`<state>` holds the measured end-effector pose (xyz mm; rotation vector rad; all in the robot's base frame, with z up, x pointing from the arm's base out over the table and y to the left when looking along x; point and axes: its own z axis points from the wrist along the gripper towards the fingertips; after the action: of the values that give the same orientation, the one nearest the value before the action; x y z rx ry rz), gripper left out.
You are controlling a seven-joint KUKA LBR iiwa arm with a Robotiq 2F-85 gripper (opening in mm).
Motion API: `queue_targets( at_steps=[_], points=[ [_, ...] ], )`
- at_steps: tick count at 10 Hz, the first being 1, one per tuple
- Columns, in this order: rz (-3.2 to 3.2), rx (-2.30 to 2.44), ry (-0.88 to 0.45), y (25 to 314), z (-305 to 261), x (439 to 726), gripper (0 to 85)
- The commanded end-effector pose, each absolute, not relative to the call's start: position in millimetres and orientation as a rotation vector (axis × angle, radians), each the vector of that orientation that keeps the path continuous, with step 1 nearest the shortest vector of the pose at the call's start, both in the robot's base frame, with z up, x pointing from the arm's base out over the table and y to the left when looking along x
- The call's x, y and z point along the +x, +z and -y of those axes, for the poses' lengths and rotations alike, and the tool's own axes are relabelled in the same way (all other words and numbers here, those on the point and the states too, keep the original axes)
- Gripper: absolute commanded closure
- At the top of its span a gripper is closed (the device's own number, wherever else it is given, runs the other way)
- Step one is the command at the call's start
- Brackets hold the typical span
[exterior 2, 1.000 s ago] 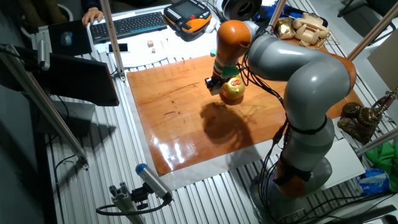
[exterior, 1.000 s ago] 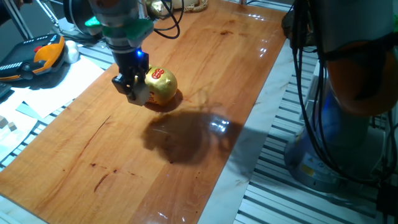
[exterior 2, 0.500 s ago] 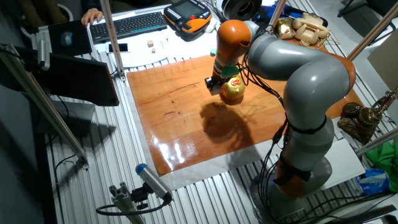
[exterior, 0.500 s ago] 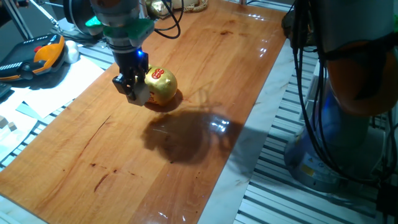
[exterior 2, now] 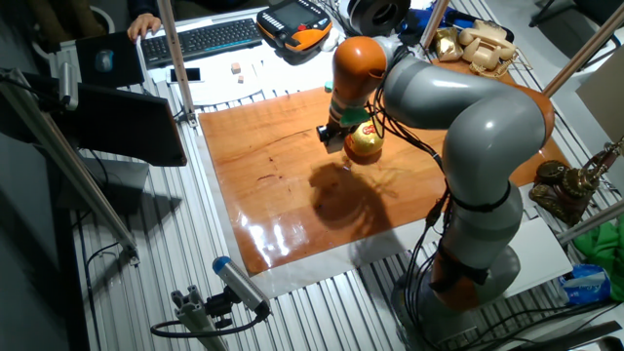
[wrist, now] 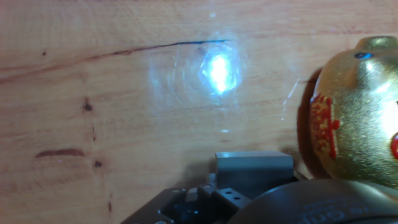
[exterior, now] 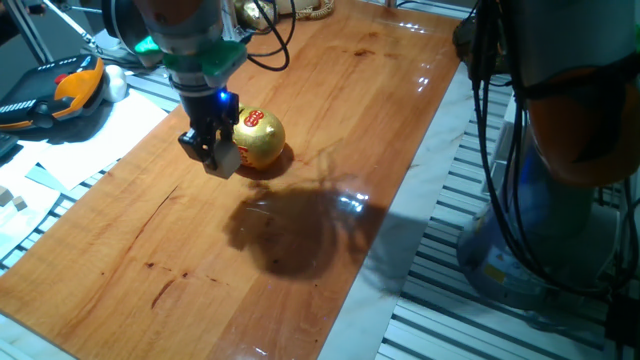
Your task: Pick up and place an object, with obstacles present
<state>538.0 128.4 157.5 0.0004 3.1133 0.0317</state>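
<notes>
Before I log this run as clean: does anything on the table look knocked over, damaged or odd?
Nothing stands out. The gold piggy bank stands upright on the wooden table, and the pincer hangs close beside it. The dark streaks in the hand view look like wood grain. I can see the cube at the fingertips.

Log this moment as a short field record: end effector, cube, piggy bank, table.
end effector: low over the table, beside the piggy bank; open or shut cannot be told
cube: pale block at the fingertips; whether it is gripped is unclear
piggy bank: gold with red markings, standing on the table
table: glossy wood with glare spots
</notes>
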Motion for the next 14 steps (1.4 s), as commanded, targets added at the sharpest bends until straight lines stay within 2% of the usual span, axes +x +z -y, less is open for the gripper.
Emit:
queue_targets(
  at_steps=[1,8,14],
  points=[
    [-3.113,-0.003,0.034,153,-128,540,85.0],
    [-3.107,0.047,0.025,113,-130,554,85.0],
    [-3.143,0.038,0.002,93,-131,554,85.0]
  ],
)
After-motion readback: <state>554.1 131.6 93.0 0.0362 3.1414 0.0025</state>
